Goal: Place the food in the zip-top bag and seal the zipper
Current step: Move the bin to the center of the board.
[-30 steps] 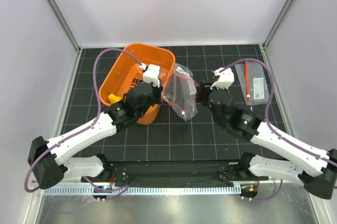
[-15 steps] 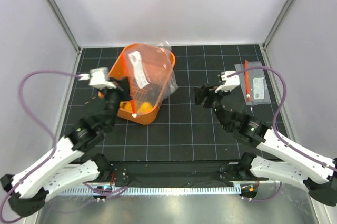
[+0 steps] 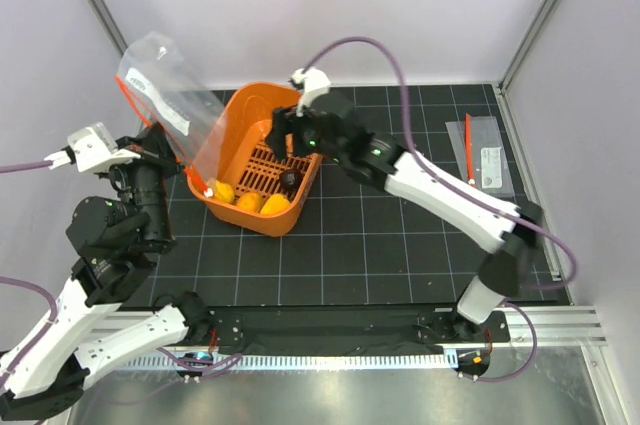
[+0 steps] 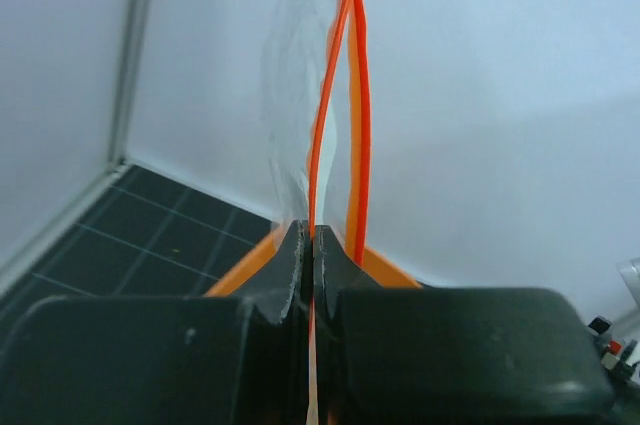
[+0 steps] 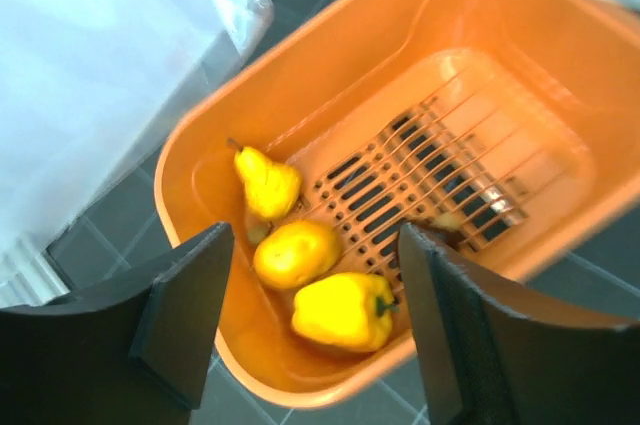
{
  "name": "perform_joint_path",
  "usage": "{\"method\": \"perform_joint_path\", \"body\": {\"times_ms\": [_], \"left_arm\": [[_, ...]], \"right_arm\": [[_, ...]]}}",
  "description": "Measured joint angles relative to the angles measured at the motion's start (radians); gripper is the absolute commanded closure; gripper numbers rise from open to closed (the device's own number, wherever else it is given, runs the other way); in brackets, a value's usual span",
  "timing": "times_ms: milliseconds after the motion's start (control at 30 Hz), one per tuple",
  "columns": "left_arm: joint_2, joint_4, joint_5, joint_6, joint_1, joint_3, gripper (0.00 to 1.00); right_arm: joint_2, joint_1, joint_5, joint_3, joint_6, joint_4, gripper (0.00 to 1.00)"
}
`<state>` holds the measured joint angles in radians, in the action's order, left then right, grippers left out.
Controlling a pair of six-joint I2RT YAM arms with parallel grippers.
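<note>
1. Over the basket [image 3: 300, 95], the right end effector [image 3: 283, 137] now hangs with jaws wide and nothing between them; a second ago it sat beside the bag, right of the basket
2. Left end effector [image 4: 308, 245] is clamped tight on the zipper [image 4: 356, 95]; it has carried the bag [image 3: 165, 95] from low over the bench [image 3: 400, 245] up and leftward, so the bag now hangs high by the basket's left rim
3. Food [image 5: 295, 253] all lies at the basket's near end: three yellow pieces close together, and one dark round piece on the grating just beyond; none is in the bag
4. The left wrist view shows the two zipper strips parted a little above the grip, so the mouth looks partly open, though narrow
5. Meaning: one arm alone holds the bag clear and the other is free to pick; a first pick looks next, with loading and sealing all yet to do
6. Risk: a one-sided hold may leave the mouth too slack for a clean drop
</note>
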<state>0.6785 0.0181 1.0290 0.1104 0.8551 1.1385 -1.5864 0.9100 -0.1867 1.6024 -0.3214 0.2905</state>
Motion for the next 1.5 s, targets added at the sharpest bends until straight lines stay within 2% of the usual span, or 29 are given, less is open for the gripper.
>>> {"method": "perform_joint_path", "body": {"times_ms": [167,333,533,733,967,1167,1300,1500], "left_arm": [[0.002,-0.096,0.098,-0.206,0.000,-0.091,0.99],[0.086,-0.285,0.204,-0.471,0.000,-0.182,1.00],[0.140,-0.431,0.238,-0.619,0.000,-0.294,1.00],[0.067,-0.383,0.238,-0.565,-0.003,-0.287,1.00],[0.028,-0.272,0.218,-0.444,-0.007,-0.237,1.00],[0.095,-0.164,0.181,-0.342,-0.007,-0.224,1.00],[0.128,-0.077,0.136,-0.252,-0.007,-0.224,1.00],[0.145,0.068,0.084,-0.130,-0.007,-0.221,1.00]], "right_arm": [[-0.286,0.008,0.124,0.236,0.012,0.159,0.06],[-0.535,0.048,0.122,0.417,0.055,0.361,0.05],[-0.618,0.088,0.072,0.396,0.100,0.494,0.04],[-0.573,0.071,-0.016,0.278,0.108,0.512,0.03],[-0.283,0.031,-0.076,-0.061,0.077,0.526,0.00],[-0.040,0.080,-0.087,-0.219,0.053,0.535,0.01],[-0.021,0.105,-0.083,-0.267,0.035,0.532,0.00],[-0.137,0.123,-0.082,-0.352,0.024,0.475,0.01]]}}
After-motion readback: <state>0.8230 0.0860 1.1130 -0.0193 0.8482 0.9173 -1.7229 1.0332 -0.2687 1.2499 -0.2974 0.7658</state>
